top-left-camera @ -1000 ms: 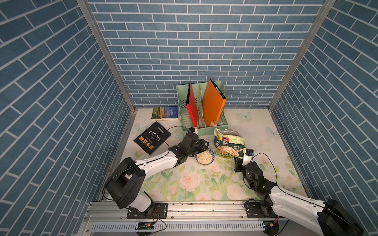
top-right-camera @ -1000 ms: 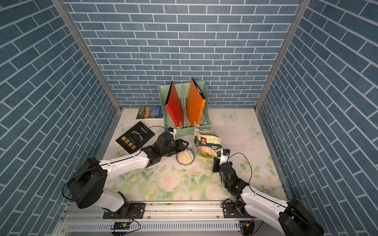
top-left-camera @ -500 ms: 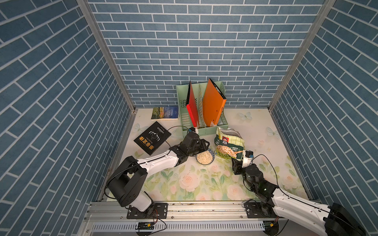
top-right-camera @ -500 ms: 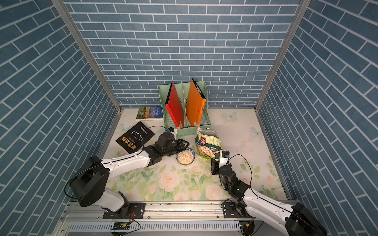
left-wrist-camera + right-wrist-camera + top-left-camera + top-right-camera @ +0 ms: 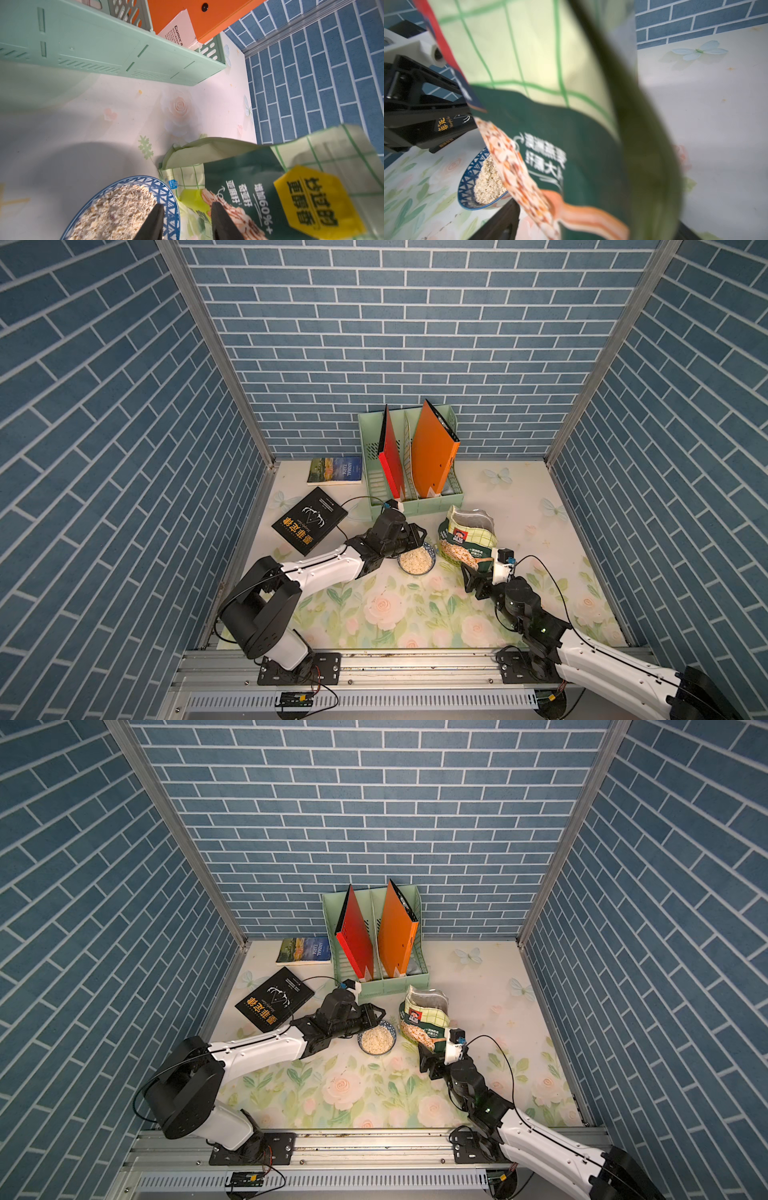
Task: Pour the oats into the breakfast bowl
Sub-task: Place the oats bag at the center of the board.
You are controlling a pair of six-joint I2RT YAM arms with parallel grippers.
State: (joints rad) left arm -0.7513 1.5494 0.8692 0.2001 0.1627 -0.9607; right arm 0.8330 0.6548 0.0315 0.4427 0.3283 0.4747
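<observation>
1. The table point(image 5: 540, 506), under a floral cloth, carries everything the task needs near its middle. Neither top view shows a heap of spilled flakes on it.
2. The pouch point(image 5: 467, 539) stands on its own base, mouth open and upward, leaning a little. It is just beside the breakfast bowl point(image 5: 433, 558), on the right arm's side. An upright pouch pours nothing, so I judge the pouring itself to be over.
3. The right gripper point(image 5: 478, 574) sits low at the foot of the pouch with its jaws spread wide. In the right wrist view the pouch fills the space ahead of them, and neither finger visibly presses it. It pinches nothing.
4. The left gripper point(image 5: 187, 204) hangs over the rim of the breakfast bowl, jaws part-spread. One finger is above the oats point(image 5: 414, 564) and the other is outside, with a gap showing between it and the rim. It looks like guarding, not clamping, though any contact lower down is hidden.
5. The breakfast bowl rests flat on the table between the left gripper and the pouch.
6. The oats lie in the bowl as a pale mound reaching close to the rim, so the goal looks met. What seems left is for both arms to draw clear without knocking the bowl or the pouch.
7. A few specks point(image 5: 140, 91) lie on the cloth near the green file rack point(image 5: 124, 60); I cannot tell if they are flakes.
</observation>
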